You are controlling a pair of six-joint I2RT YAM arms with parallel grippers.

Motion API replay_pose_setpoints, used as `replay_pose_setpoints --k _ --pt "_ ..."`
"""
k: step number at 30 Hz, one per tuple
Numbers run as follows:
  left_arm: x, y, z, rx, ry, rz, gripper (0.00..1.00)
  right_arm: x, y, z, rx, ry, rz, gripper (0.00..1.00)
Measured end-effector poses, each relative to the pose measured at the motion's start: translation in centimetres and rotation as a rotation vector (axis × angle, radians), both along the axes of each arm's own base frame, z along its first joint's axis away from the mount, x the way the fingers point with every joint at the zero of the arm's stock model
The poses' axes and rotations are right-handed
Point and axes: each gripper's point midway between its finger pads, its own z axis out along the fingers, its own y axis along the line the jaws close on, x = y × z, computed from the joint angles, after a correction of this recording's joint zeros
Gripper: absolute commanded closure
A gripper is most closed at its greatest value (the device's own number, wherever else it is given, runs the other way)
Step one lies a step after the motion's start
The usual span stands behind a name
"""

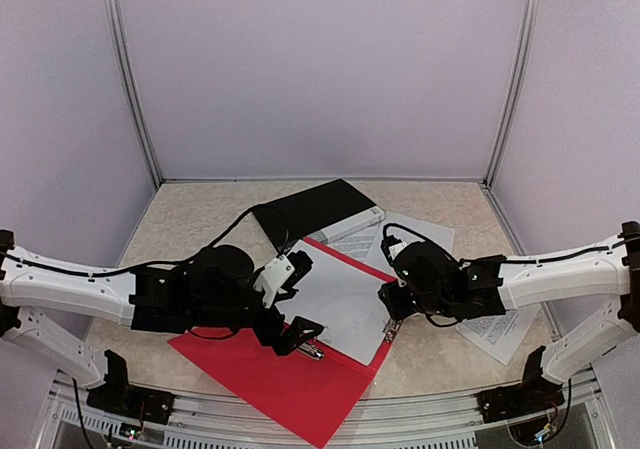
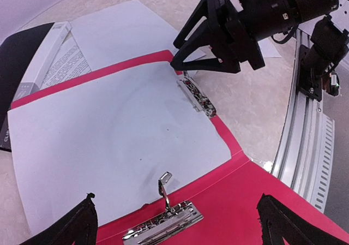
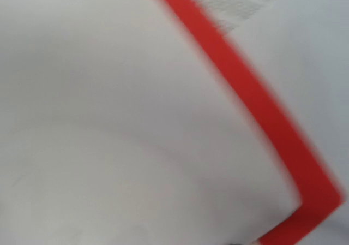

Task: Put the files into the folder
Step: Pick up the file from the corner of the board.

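**A:** Left claw (image 2: 175, 204)?
**B:** Fingers spread wide, nothing between them. It hovers well above the near red flap of the folder (image 2: 245, 201).
**A:** Closest thing?
**B:** A metal clip (image 2: 163, 220), right under the gap, its lever standing up.
**A:** Files?
**B:** A blank sheet (image 2: 109, 136) lies flat on the open folder, straight ahead of the left claw, with its near edge reaching that clip. Three more lie outside the folder on the table (image 2: 245, 103). A printed sheet (image 2: 68, 65) and a second blank sheet (image 2: 120, 32) are beyond the folder's far edge. A second printed sheet (image 1: 500, 334) is behind the right claw (image 2: 204, 65), under its arm.
**A:** Right claw?
**B:** Ahead and right of the left claw, at the blank sheet's far corner, just above a second clip (image 2: 196, 97). Fingers angled down; partly open. Its own camera gives only a blur of white paper and red edge.
**A:** Else?
**B:** Black binder (image 2: 22, 48), beyond the folder, beside the printed sheet.
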Motion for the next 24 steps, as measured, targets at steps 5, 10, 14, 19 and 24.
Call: replay_pose_setpoints --k 5,10,14,19,24 --pt "2.3 2.0 1.8 -0.026 -0.043 0.151 0.01 4.8 -4.8 0.2 -0.007 -0.007 -0.192 0.52" --pt "5.1 3.9 1.9 -0.004 -0.07 0.292 0.01 8.1 -9.4 0.4 -0.035 -0.009 -0.353 0.44" --pt "7.0 4.9 2.9 -0.018 -0.074 0.378 0.01 9.3 -12.5 0.7 -0.094 0.021 -0.445 0.37" --pt "8.2 5.1 3.1 -0.016 -0.078 0.42 0.01 8.7 -18.0 -0.1 -0.177 0.109 -0.572 0.24" --pt "8.4 4.8 1.4 0.035 -0.075 0.414 0.01 6.8 -23.6 -0.4 -0.188 0.18 -0.704 0.25"
